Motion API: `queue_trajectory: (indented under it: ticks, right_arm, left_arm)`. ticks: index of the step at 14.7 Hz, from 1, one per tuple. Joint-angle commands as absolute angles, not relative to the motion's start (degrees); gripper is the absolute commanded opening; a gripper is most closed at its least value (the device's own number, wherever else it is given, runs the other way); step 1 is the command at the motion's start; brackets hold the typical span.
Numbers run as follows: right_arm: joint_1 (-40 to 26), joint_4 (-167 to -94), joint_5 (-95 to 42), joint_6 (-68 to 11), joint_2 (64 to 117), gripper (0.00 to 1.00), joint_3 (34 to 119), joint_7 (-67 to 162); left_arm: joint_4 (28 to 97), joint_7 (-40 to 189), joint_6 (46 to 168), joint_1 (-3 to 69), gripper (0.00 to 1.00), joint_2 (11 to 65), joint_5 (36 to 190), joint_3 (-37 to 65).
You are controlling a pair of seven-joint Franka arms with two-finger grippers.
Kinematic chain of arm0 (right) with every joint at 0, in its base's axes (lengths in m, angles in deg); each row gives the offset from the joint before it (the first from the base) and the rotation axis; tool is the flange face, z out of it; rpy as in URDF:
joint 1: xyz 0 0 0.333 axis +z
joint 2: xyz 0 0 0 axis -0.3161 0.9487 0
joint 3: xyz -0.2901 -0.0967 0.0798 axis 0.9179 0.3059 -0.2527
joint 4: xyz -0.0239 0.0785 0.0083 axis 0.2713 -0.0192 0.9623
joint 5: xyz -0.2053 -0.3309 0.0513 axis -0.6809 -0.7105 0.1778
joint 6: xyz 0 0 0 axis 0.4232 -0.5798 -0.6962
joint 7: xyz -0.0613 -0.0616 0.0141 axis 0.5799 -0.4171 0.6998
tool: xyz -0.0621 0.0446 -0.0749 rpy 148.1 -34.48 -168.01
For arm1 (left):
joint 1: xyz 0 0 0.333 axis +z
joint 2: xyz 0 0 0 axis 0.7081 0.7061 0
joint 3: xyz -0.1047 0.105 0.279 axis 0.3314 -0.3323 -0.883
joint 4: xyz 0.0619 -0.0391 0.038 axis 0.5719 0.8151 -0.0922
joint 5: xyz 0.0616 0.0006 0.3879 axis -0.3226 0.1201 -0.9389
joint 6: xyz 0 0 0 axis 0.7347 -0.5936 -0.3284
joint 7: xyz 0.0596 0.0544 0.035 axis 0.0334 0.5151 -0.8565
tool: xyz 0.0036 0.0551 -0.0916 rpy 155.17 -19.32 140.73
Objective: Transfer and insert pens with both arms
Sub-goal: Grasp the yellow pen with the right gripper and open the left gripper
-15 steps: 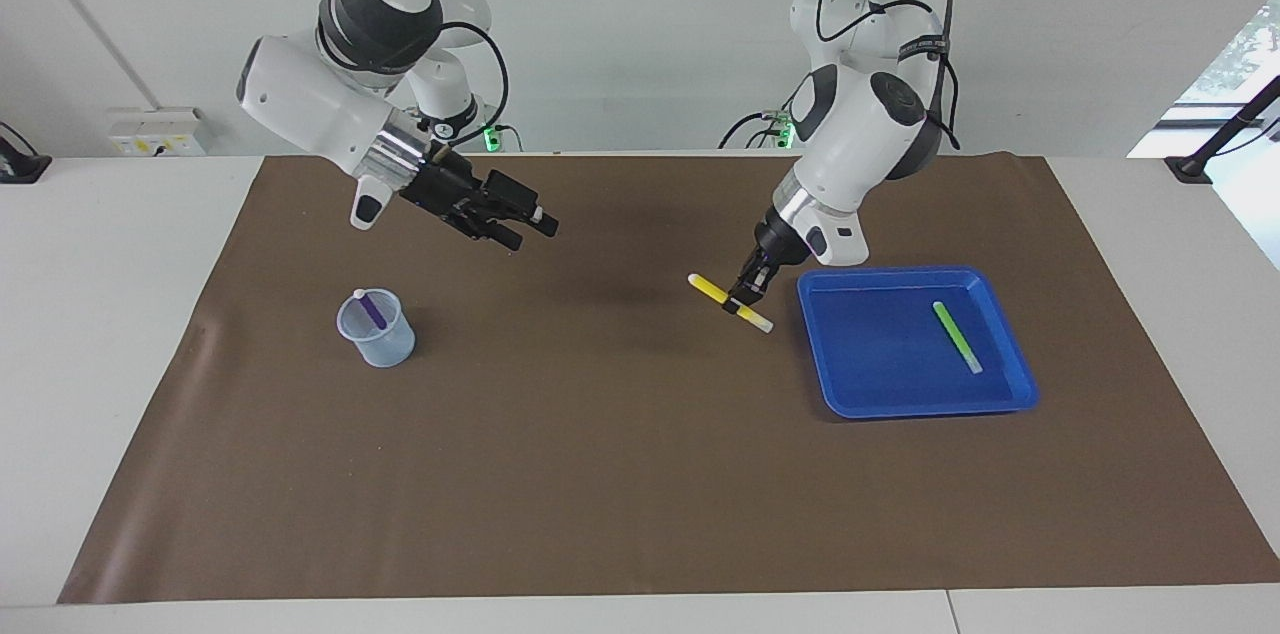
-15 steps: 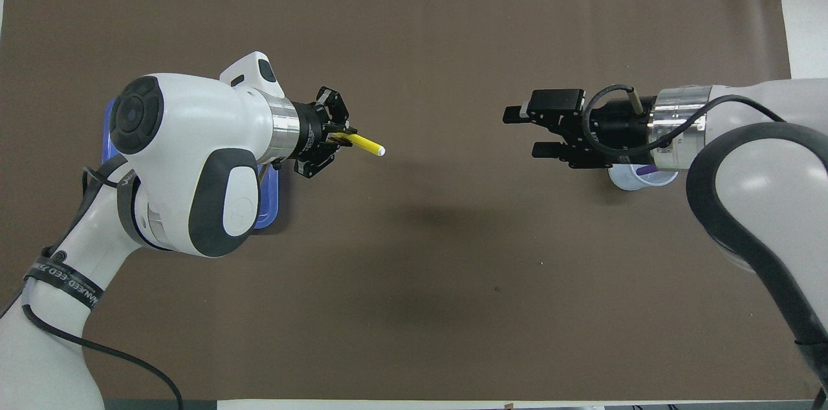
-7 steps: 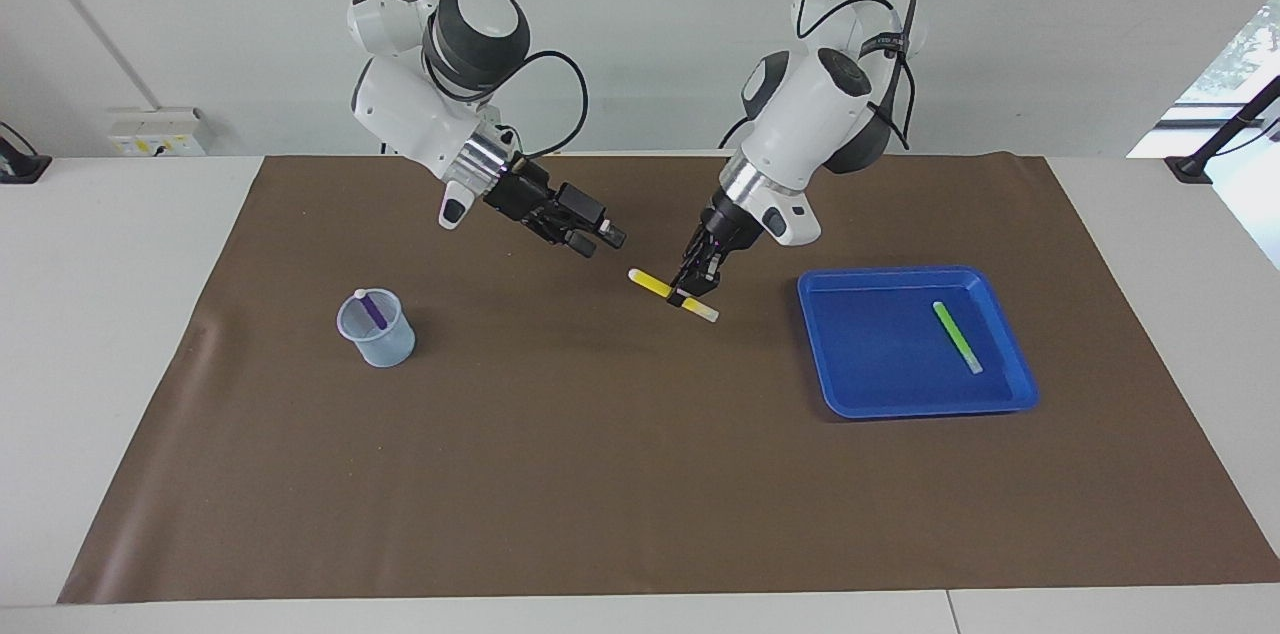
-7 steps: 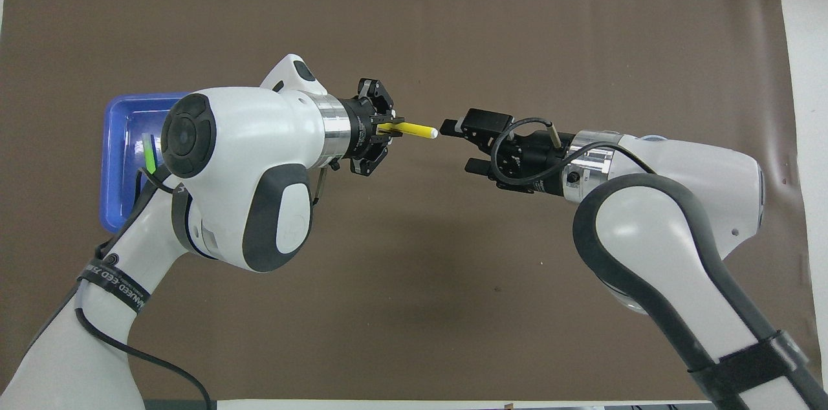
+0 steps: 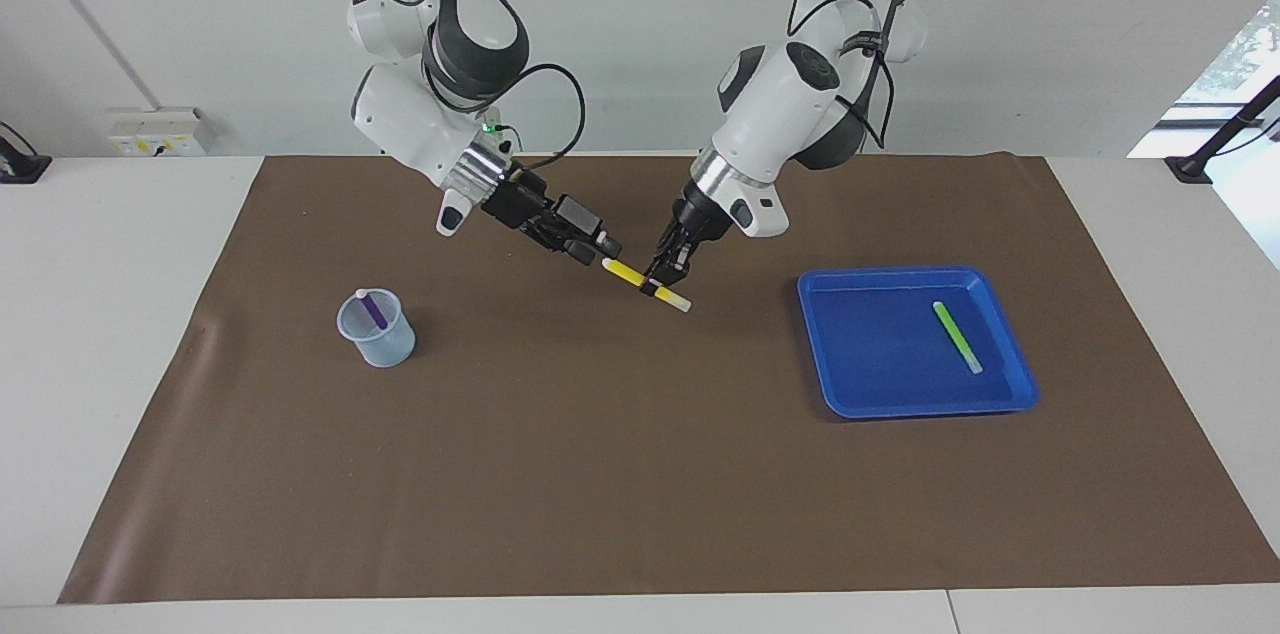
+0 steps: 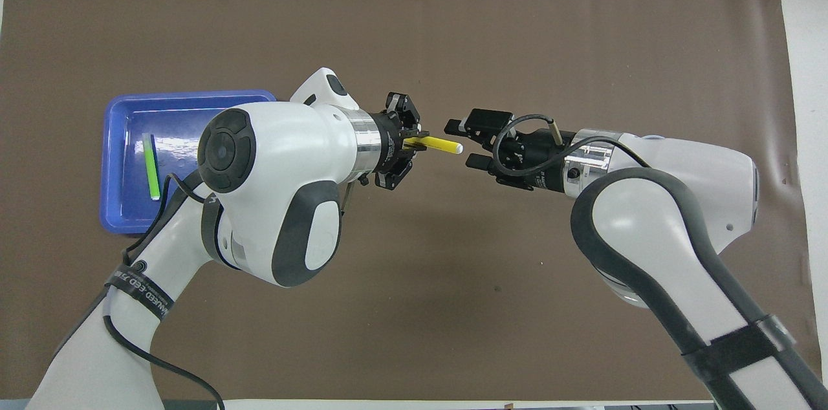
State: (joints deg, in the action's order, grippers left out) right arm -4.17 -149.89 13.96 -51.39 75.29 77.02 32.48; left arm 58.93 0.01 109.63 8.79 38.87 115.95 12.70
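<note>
Both arms have closed in over the middle of the brown mat (image 5: 640, 474) since a second ago, when the right gripper (image 5: 600, 254) hung above the cup (image 5: 378, 329) and the left gripper (image 5: 668, 280) was just beside the tray (image 5: 925, 399); the two now nearly meet. Left gripper's jaws are clamped on the yellow pen (image 5: 628, 272), held off the tabletop (image 5: 120, 314) with its long axis running along the table's length, one whitish end pointing toward the right arm's end and reaching the tips of the right gripper, whose jaws stand apart on either side of that end in the overhead view (image 6: 462, 147). Pens number three. One, the purple pen (image 5: 372, 309), stands tilted in the light blue plastic cup on the mat toward the right arm's end, its whitish end up above the rim. One, the green pen (image 5: 957, 337), lies flat in the blue tray toward the left arm's end, its long axis running roughly nearer-to-farther from the robots, its whitish end the farther one. Containers number two, one cup and one tray, each holding a single pen. Cup, tray and the two pens in them lie where they lay a second ago.
</note>
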Motion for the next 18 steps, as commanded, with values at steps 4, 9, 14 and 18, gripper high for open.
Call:
queue_trajectory:
  ticks: [4, 9, 14, 18]
  right_arm:
    - [-4.02, -150.16, 15.56, -52.37, 75.19, 0.71, 76.74, 34.31]
    - [-3.93, -150.16, 15.56, -52.37, 75.10, 0.60, 76.74, 34.31]
    - [-3.05, -150.25, 15.56, -52.46, 75.10, 0.54, 76.74, 34.31]
    - [-3.05, -150.25, 15.56, -52.46, 75.10, 0.40, 76.74, 34.31]
  left_arm:
    - [57.87, -0.61, 110.12, 6.68, 0.00, 39.68, 116.91, 11.94]
    - [57.87, -0.61, 110.21, 6.76, 0.00, 39.68, 117.00, 11.85]
    - [57.96, -0.52, 110.38, 6.76, 0.00, 39.68, 117.00, 11.85]
    - [58.05, -0.43, 110.38, 6.85, 0.00, 39.59, 117.00, 11.85]
